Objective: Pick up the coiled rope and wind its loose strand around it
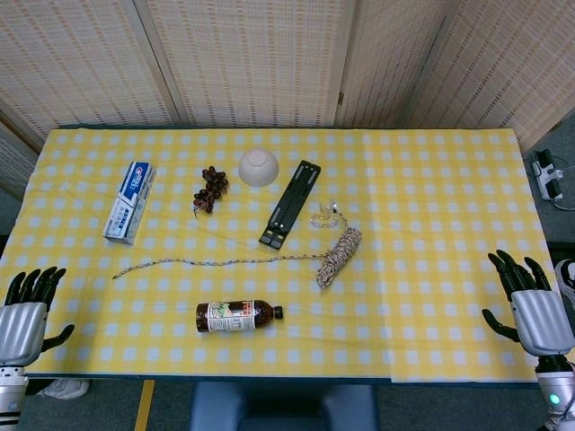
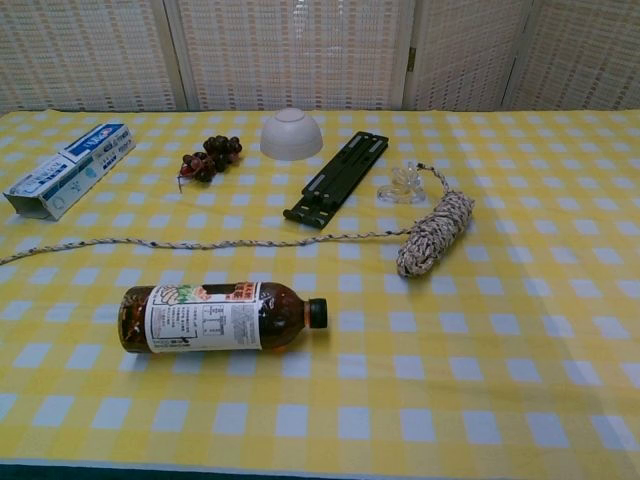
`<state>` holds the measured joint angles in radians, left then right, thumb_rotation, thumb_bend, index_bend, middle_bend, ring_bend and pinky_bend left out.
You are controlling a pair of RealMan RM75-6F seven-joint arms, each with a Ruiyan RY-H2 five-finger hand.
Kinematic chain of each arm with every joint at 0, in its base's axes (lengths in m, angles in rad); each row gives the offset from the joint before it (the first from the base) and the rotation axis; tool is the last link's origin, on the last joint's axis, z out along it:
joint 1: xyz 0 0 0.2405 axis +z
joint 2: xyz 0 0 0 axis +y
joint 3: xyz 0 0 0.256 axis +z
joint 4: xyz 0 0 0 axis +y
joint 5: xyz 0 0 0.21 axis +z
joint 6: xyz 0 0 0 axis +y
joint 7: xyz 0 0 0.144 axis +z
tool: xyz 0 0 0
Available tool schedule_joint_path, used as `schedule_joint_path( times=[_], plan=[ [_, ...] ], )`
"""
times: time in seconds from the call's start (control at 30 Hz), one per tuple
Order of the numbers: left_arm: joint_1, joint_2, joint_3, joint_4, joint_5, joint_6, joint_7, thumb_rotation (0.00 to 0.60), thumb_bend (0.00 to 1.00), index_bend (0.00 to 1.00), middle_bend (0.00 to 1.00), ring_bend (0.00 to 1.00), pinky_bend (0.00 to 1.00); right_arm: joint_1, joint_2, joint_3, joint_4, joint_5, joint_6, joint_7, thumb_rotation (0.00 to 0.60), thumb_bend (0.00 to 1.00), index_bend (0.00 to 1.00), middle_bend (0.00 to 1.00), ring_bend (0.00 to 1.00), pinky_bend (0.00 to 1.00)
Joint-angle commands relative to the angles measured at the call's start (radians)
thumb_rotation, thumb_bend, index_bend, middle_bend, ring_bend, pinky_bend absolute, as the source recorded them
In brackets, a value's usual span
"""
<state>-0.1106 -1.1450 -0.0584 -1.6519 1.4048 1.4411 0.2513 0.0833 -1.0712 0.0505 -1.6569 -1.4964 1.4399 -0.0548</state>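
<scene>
The coiled rope (image 1: 339, 255) (image 2: 435, 233) lies on the yellow checked tablecloth, right of centre, a speckled white bundle. Its loose strand (image 1: 216, 262) (image 2: 200, 243) runs straight out to the left across the table. My left hand (image 1: 27, 314) hovers at the table's front left corner, fingers apart, holding nothing. At the front right corner my right hand (image 1: 530, 301) is likewise spread and empty. Both hands are far from the rope. The chest view shows neither hand.
A brown bottle (image 1: 236, 316) (image 2: 215, 317) lies on its side in front of the strand. Behind it are a toothpaste box (image 1: 129, 201), dark grapes (image 1: 210, 188), an upturned white bowl (image 1: 259, 167), a black folding stand (image 1: 290, 204) and a clear clip (image 1: 325, 215).
</scene>
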Motion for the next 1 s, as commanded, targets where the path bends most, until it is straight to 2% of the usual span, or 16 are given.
schedule_joint_path(
  times=[0.03,0.37,0.5,0.77,1.0],
  plan=[
    [-0.001,-0.004,-0.002,0.004,0.001,0.002,-0.001,0.600,0.23,0.14,0.12,0.09,0.00,0.002,-0.001,0.002,0.000,-0.005,0.005,-0.001,0.600,0.31,0.01,0.09,0.18,0.06],
    [0.001,-0.014,-0.005,0.022,0.023,0.027,-0.026,0.600,0.23,0.14,0.12,0.10,0.00,0.013,0.001,0.009,-0.005,-0.019,0.006,-0.001,0.600,0.31,0.01,0.10,0.20,0.06],
    [0.001,-0.016,-0.002,0.025,0.031,0.029,-0.031,0.600,0.23,0.15,0.12,0.10,0.00,0.043,0.010,0.016,-0.017,-0.026,-0.029,-0.013,0.600,0.31,0.01,0.12,0.21,0.07],
    [0.013,-0.022,0.006,0.032,0.038,0.042,-0.051,0.600,0.23,0.16,0.12,0.10,0.00,0.176,0.001,0.061,-0.032,-0.014,-0.187,-0.070,0.600,0.31,0.01,0.12,0.21,0.07],
    [0.027,-0.014,0.010,0.035,0.038,0.056,-0.070,0.600,0.23,0.16,0.12,0.10,0.00,0.326,-0.068,0.099,-0.016,0.007,-0.356,-0.139,0.600,0.31,0.01,0.11,0.20,0.07]
  ],
)
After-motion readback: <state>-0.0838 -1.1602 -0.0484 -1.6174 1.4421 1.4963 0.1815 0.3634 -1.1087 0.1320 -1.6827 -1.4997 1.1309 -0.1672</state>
